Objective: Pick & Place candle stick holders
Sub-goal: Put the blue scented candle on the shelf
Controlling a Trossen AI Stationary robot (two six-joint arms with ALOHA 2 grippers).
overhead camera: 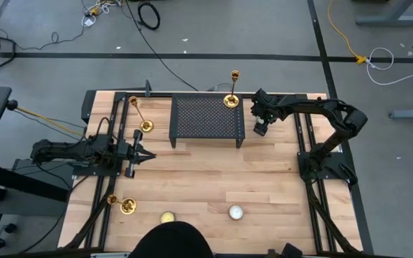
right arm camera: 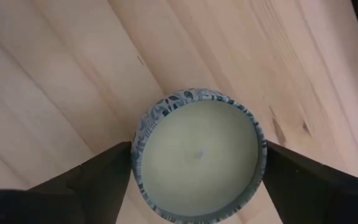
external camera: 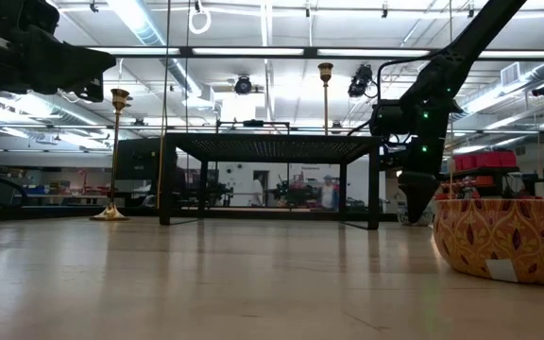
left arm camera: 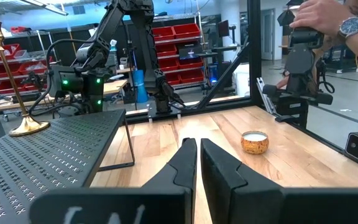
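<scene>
While the right arm [overhead camera: 314, 111] is hanging over the table [overhead camera: 192, 179] just beside the rack [overhead camera: 206, 118], its jaws are standing wide apart and straddling a patterned candle tin [right arm camera: 197, 152], not a holder. The wrist view is looking straight down into the tin, with one dark finger [right arm camera: 104, 177] on either side of it and nothing clamped.

The nearest holder [overhead camera: 231, 99] is standing on the rack's back right corner, so it is lying up and toward the back of the table from those jaws, near but apart. Its stem is rising upright, as the low view is showing, so its long axis is running vertically. The jaws are likely needing to lift clear of the tin and come at the thin stem from the side.

The left arm [overhead camera: 84, 152] is waiting at the table's left edge, jaws pressed together and empty. It is sitting nearer the other two: a second holder [overhead camera: 145, 127] standing on the table just left of the rack, and a third holder [overhead camera: 127, 206] at the front left corner.
</scene>
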